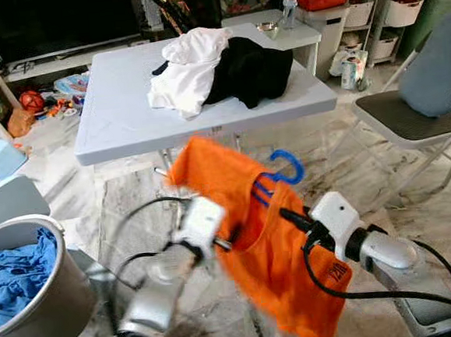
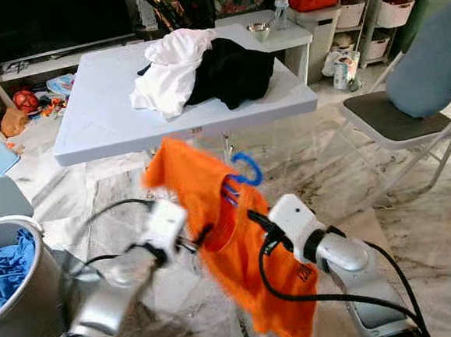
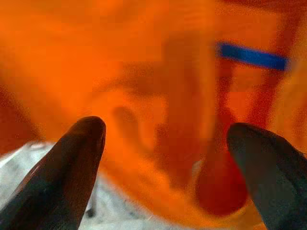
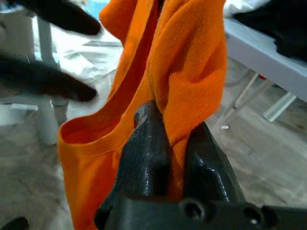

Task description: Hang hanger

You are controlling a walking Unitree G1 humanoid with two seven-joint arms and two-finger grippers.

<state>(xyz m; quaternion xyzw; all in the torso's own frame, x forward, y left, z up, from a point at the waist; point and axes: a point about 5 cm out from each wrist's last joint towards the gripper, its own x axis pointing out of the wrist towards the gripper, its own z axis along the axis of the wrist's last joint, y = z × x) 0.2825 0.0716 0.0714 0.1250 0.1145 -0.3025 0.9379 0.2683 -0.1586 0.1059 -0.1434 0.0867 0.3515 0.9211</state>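
An orange shirt (image 1: 272, 247) hangs on a blue hanger (image 1: 289, 167) in front of me; only the hanger's hook and a bit of its neck stick out at the collar. My right gripper (image 4: 175, 122) is shut on a fold of the shirt near the collar, reaching in from the right (image 1: 290, 216). From the left, my left gripper (image 3: 165, 132) stands open right at the cloth, its fingers (image 3: 72, 158) spread wide with the shirt just ahead of them. In the left eye view it sits at the shirt's left edge (image 1: 230, 242), blurred.
A white folding table (image 1: 120, 118) stands just behind the shirt, with a white garment (image 1: 190, 70) and a black one (image 1: 249, 73) piled on it. A grey bucket (image 1: 60, 306) holding blue cloth sits at lower left. A folding chair (image 1: 405, 119) stands at right.
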